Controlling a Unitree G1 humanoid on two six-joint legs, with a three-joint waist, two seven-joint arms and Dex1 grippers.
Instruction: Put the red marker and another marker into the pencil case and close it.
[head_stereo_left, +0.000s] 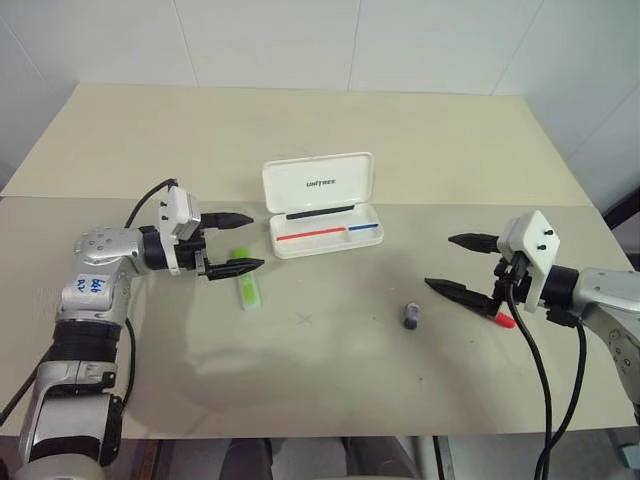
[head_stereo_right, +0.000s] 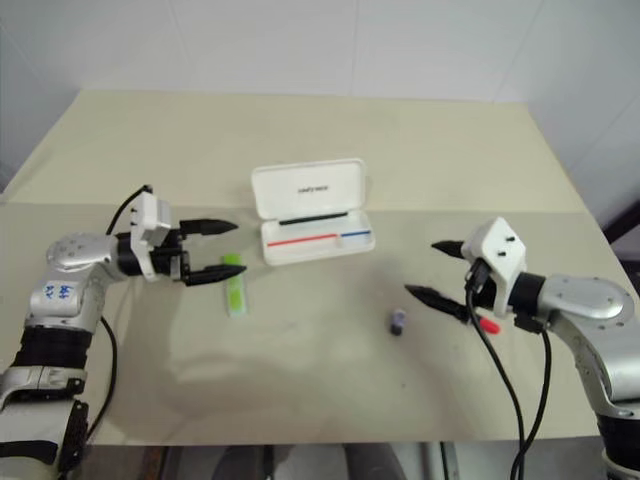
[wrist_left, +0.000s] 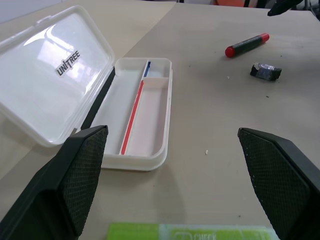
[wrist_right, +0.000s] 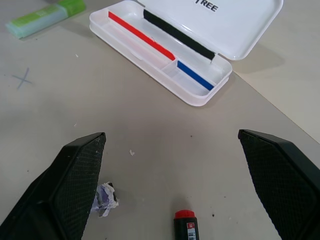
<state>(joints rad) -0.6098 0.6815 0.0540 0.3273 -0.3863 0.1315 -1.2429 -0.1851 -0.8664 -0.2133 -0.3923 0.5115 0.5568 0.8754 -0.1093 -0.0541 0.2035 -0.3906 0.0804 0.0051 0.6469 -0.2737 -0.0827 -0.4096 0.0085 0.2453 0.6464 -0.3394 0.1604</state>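
Nothing of the task was done yet. On the left, the left gripper (head_stereo_left: 232, 242) hung over the table (head_stereo_left: 330, 370) with its two black fingers spread wide and nothing between them. Just beside its near finger lay the green highlighter (head_stereo_left: 247, 290), flat on the tabletop, near and left of the case. In the middle, toward the far side, the pencil case (head_stereo_left: 325, 227) stood open, its lid tipped back and the tray bare except for the red-and-blue stripe. Right of centre sat a small dark stubby cylinder (head_stereo_left: 411, 316), between the case and the right arm; I judged it the one stray thing that a sweep toward the case could knock. On the right, the right gripper (head_stereo_left: 460, 264) was likewise spread wide and empty, poised above the red marker (wrist_left: 247, 44), which lay on the table beneath it with its red cap showing by the near finger. Both markers remained to be picked up and placed, and the lid then shut.
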